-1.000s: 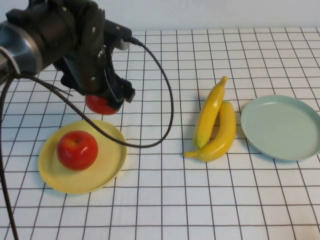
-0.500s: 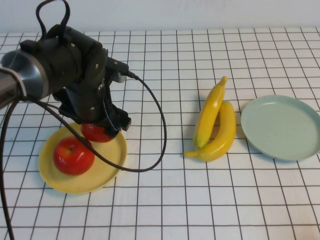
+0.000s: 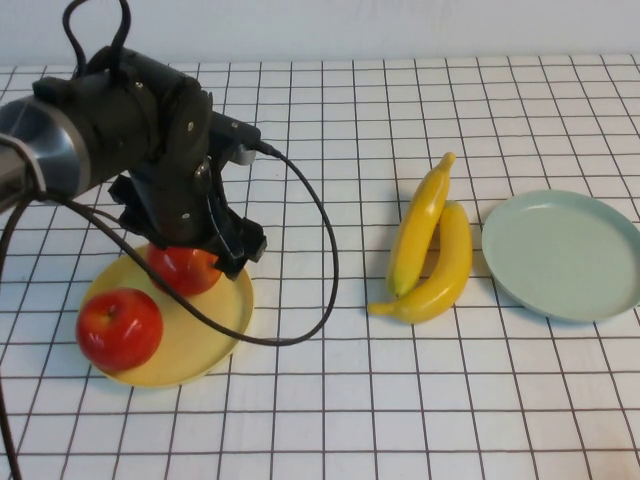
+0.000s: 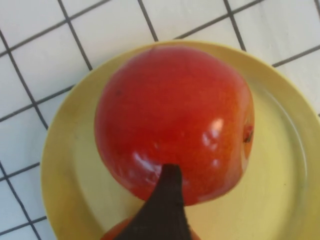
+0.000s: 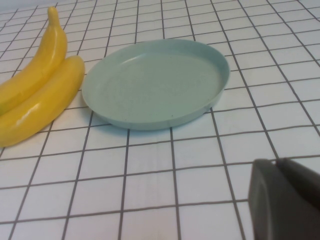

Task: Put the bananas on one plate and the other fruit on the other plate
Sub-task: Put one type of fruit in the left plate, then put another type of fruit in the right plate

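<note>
My left gripper (image 3: 196,262) is over the far side of the pale yellow plate (image 3: 218,322), open around a red apple (image 3: 178,270) resting on the plate's surface. The second red apple (image 3: 120,328) sits at the plate's front-left rim; in the left wrist view the first apple fills the middle, with the plate (image 4: 280,165) around it. Two yellow bananas (image 3: 430,250) lie side by side on the table, just left of the empty pale blue-green plate (image 3: 565,255). My right gripper (image 5: 282,200) is shut, low over the table near that plate (image 5: 155,82) and the bananas (image 5: 35,95).
The left arm's black cable (image 3: 318,262) loops over the table between the yellow plate and the bananas. The table is a white cloth with a black grid. The right arm is outside the high view.
My left gripper came down with its apple onto the yellow plate. The apple that lay on the plate was pushed toward the front-left rim.
</note>
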Robot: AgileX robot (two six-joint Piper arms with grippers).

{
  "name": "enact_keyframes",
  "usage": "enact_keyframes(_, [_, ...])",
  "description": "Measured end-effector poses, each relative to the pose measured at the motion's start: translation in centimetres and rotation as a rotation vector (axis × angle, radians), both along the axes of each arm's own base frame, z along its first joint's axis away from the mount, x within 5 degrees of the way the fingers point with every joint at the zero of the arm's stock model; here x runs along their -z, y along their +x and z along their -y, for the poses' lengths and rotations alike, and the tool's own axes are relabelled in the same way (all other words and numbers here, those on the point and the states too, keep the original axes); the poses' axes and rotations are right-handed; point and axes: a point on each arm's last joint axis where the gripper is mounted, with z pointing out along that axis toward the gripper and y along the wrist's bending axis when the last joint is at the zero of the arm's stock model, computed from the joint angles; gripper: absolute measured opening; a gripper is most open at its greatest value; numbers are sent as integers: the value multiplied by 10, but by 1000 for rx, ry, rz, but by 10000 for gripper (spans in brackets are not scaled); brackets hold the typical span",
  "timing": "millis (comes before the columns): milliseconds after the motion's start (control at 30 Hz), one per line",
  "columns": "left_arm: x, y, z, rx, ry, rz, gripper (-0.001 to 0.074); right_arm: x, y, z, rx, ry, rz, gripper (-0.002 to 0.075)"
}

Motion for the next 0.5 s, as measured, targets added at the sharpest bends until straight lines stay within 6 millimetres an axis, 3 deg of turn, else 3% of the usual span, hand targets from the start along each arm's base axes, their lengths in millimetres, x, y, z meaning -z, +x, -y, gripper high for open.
enact_keyframes(133, [-25,-7,-5,5,-25,72,665,0,0,0,0,0,0,-16])
enact_keyframes(200, [-45,-13,-9,10,-52,139,614,0,0,0,0,0,0,-16])
enact_keyframes(267, [-64,-21,-13,18,-83,198,479,0,0,0,0,0,0,-16])
enact_keyframes(400, [-93,-39,-18,49,-160,274,126,0,0,0,0,0,0,-16])
enact_keyframes(500, [-100,-59,-26,72,-206,322,39,0,0,0,0,0,0,-16])
